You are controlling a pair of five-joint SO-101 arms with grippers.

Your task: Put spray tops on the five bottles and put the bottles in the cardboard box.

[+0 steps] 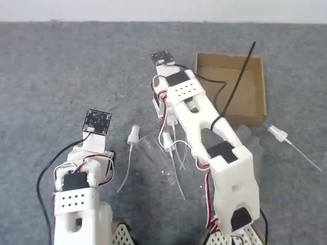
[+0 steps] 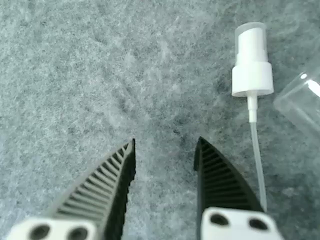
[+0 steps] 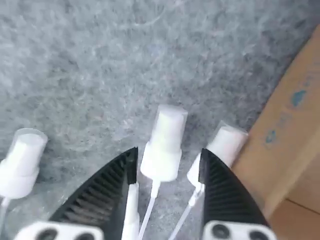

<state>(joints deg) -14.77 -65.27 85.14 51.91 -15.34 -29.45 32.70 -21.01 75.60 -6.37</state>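
Observation:
My left gripper [image 2: 165, 150] is open over bare carpet, with a white spray top [image 2: 252, 65] lying ahead and to one side; its thin tube runs back past one finger. The rim of a clear bottle [image 2: 305, 95] lies just beyond it. My right gripper [image 3: 167, 160] is open, its jaws on either side of a white spray top [image 3: 162, 145] on the carpet. A second spray top [image 3: 222, 145] lies against the cardboard box [image 3: 295, 130], and a third [image 3: 22, 160] lies on the other side. In the high view a clear bottle [image 1: 153, 153] lies between the arms.
The cardboard box [image 1: 255, 102] sits at the back right, beside the right arm [image 1: 204, 122]. Clear bottles [image 1: 250, 145] lie partly hidden behind that arm. Another spray top [image 1: 278, 133] lies to the right of the box. Grey carpet covers the table.

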